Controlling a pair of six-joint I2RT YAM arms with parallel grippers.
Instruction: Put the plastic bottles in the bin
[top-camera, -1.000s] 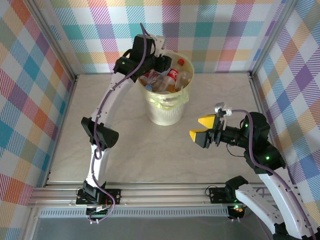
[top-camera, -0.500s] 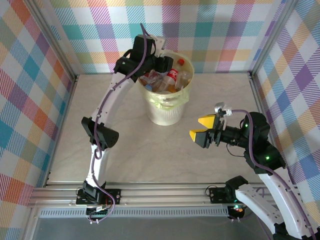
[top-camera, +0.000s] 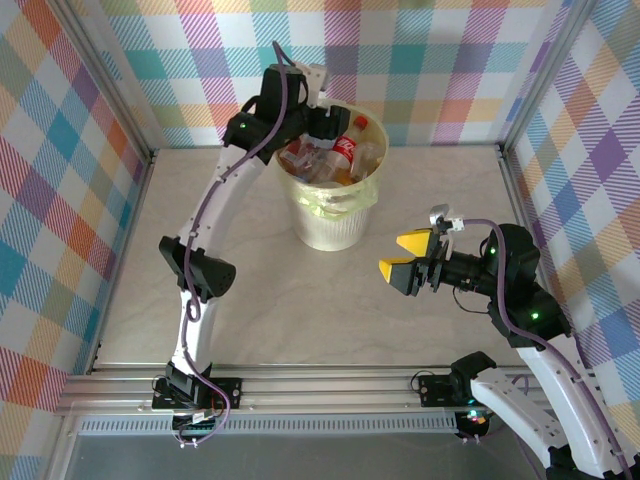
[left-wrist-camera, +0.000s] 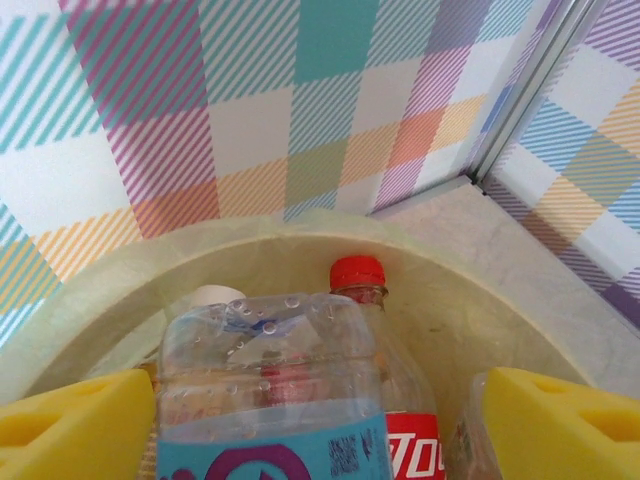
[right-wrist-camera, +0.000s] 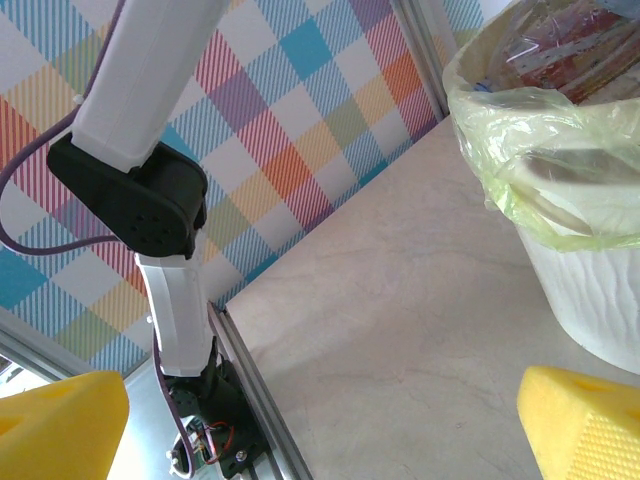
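The bin (top-camera: 330, 222), a pale-yellow bucket with a yellow-green liner, stands at the back middle of the table. Several plastic bottles (top-camera: 338, 156) lie heaped inside it. My left gripper (top-camera: 318, 126) hangs over its left rim, open. In the left wrist view a clear bottle with a blue label (left-wrist-camera: 270, 390) sits between the yellow pads (left-wrist-camera: 75, 425), with a gap on its right side. Behind it a red-capped bottle (left-wrist-camera: 358, 275) leans on the bin wall (left-wrist-camera: 480, 300). My right gripper (top-camera: 398, 256) hovers right of the bin, open with nothing in it (right-wrist-camera: 320, 430).
Checked walls close in the left, back and right sides. A metal rail (top-camera: 300, 385) runs along the near edge with both arm bases on it. In the right wrist view the bin (right-wrist-camera: 585, 290) is at the right and the left arm's elbow (right-wrist-camera: 140, 200) at the left.
My left gripper has opened over the bin and risen slightly, letting go of the blue-labelled bottle. The right arm has not moved.
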